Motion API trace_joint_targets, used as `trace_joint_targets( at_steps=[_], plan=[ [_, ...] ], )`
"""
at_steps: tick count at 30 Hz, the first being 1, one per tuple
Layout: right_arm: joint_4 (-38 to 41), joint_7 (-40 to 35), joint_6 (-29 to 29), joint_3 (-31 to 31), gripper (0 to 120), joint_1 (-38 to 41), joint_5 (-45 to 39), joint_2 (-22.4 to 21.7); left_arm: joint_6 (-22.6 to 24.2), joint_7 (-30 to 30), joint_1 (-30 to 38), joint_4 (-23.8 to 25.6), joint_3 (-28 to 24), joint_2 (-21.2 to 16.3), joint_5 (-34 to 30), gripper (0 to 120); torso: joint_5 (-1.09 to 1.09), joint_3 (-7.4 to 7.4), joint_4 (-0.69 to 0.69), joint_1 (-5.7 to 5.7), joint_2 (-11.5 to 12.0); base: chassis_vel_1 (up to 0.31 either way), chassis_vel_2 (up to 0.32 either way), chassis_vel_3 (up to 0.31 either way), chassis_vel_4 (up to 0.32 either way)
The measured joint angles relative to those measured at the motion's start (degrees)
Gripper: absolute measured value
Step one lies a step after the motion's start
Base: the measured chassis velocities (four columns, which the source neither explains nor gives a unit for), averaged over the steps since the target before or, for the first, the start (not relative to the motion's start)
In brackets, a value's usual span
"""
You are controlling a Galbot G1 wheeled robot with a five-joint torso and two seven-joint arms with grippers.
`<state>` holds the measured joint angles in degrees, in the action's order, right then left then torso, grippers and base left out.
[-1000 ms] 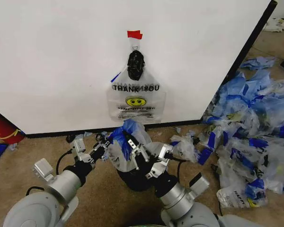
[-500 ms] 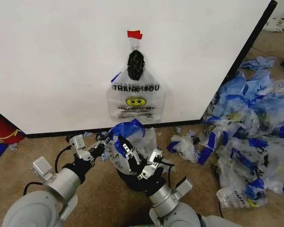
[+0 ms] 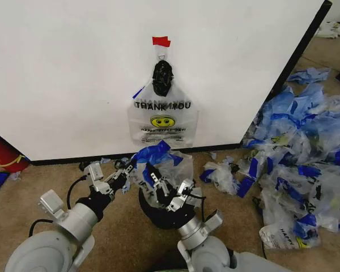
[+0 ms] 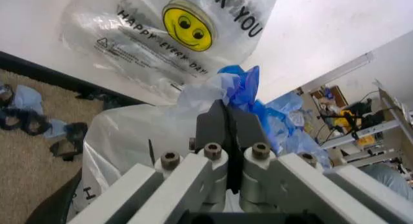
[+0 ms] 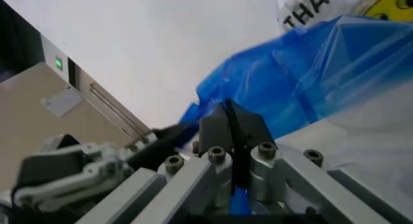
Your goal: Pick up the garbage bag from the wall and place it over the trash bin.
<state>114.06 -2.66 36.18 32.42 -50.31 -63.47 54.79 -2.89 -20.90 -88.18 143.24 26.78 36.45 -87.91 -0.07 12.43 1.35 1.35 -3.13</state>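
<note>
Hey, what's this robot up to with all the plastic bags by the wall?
It is fitting a garbage bag over the trash bin on the floor before the wall. The left gripper and right gripper each have their jaws shut on the bag's blue-taped edge, holding it above the bin's mouth. Another smiley "THANK YOU" bag hangs on the wall, and a heap of similar bags lies to the robot's right.
</note>
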Motion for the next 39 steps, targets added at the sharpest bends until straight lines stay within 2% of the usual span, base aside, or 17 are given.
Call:
trace_joint_targets(
  at_steps=[11, 18, 29, 39],
  plan=[
    [-3.10, 2.26, 1.77, -0.51, 0, -2.39, 1.61, -0.65, -0.14, 0.17, -0.31, 0.00, -0.21, 0.45, 0.86, 0, 0.01, 0.00, 0.00, 0.00, 0.00, 0.000, 0.000, 0.000, 0.000],
    [-0.80, 1.94, 1.90, -3.25, 0, -3.68, 1.63, -3.83, -0.25, 0.28, -0.53, 0.00, -0.58, 1.08, 1.36, 0, 0.01, 0.00, 0.00, 0.00, 0.00, 0.000, 0.000, 0.000, 0.000],
    [3.27, 3.99, 2.74, -11.58, 0, -10.78, 1.67, -10.81, -0.36, -1.47, -1.44, 0.00, -2.05, 3.43, -0.67, 0, 0.00, 0.00, 0.00, 0.00, 0.00, 0.000, 0.000, 0.000, 0.000],
    [4.40, 5.62, 4.14, -18.19, 0, -18.59, 2.61, -12.60, -0.35, -2.95, -2.82, 0.00, -2.34, 4.41, -0.64, 0, 0.00, 0.00, 0.00, 0.00, 0.00, 0.000, 0.000, 0.000, 0.000]
  ],
)
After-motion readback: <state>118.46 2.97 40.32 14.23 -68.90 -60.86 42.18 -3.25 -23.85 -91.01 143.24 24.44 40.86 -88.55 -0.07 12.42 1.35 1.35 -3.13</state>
